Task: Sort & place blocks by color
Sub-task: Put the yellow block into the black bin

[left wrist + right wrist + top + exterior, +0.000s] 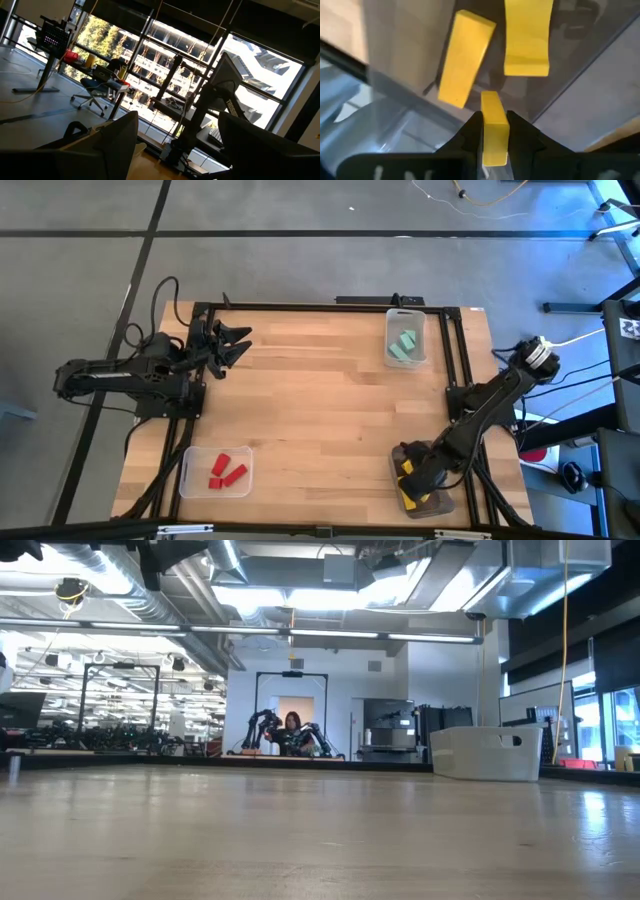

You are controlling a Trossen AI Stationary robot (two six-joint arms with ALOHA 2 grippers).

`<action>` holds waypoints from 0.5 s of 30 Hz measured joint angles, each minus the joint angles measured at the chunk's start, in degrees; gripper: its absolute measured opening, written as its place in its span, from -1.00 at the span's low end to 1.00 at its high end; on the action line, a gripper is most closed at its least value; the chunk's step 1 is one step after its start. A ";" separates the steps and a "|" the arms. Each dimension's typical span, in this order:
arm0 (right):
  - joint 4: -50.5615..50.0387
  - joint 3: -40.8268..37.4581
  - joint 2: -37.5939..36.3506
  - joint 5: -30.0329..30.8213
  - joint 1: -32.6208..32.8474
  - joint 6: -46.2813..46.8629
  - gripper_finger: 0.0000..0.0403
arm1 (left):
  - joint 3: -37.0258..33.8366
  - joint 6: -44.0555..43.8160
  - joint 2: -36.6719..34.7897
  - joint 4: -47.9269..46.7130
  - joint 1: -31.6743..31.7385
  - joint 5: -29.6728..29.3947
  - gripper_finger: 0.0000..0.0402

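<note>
The right gripper (495,131) is pinching a small yellow plastic block (494,127) over the clear bin (445,502) holding two more yellow blocks (465,57); the left gripper (232,345) is waiting wide apart at the table's far left corner.

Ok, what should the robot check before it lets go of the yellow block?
1. Right tool shut on the yellow block: ok.
2. Tool over the bin with two yellow blocks: ok.
3. Block low enough to drop softly: cannot tell.
4. Left tool open and parked at the table's far left edge: ok.
5. Red blocks and teal blocks already in their own bins: ok.
</note>
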 joint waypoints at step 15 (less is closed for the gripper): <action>-0.34 -0.01 4.08 -0.03 0.01 -1.47 -0.51 | 0.00 0.08 -0.02 0.02 0.00 -0.27 0.32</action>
